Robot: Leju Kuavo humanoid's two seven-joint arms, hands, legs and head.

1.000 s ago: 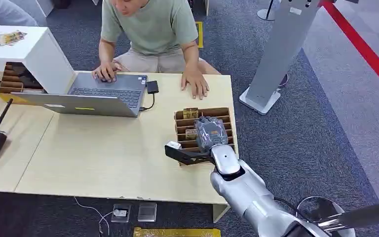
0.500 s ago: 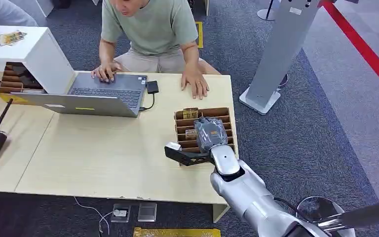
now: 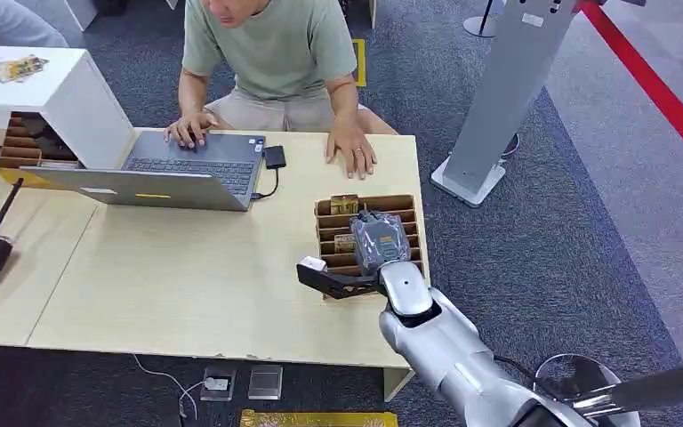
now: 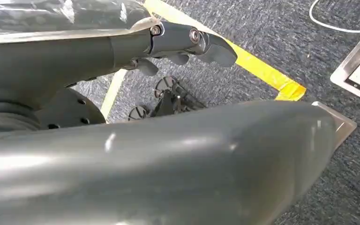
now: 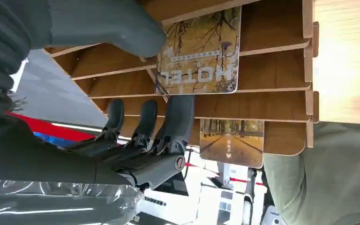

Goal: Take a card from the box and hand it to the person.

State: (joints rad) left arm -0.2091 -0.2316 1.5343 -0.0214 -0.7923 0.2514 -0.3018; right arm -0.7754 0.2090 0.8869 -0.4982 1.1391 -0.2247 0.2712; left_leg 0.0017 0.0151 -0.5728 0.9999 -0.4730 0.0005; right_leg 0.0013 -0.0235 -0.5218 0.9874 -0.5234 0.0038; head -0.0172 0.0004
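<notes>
card (image 5: 199, 54) printed "HOTEL", smaller print above probably unreadable

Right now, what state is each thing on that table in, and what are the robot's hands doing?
Right robot hand: in the box, thumb and fingers around the HOTEL card, grip not certain.
Left robot hand: hanging above the floor, holding nothing.
HOTEL card: upright in its slot.
Second card: upright in a farther slot.
Box: open-topped, slotted.
Laptop: open, person's hand on it.
</notes>
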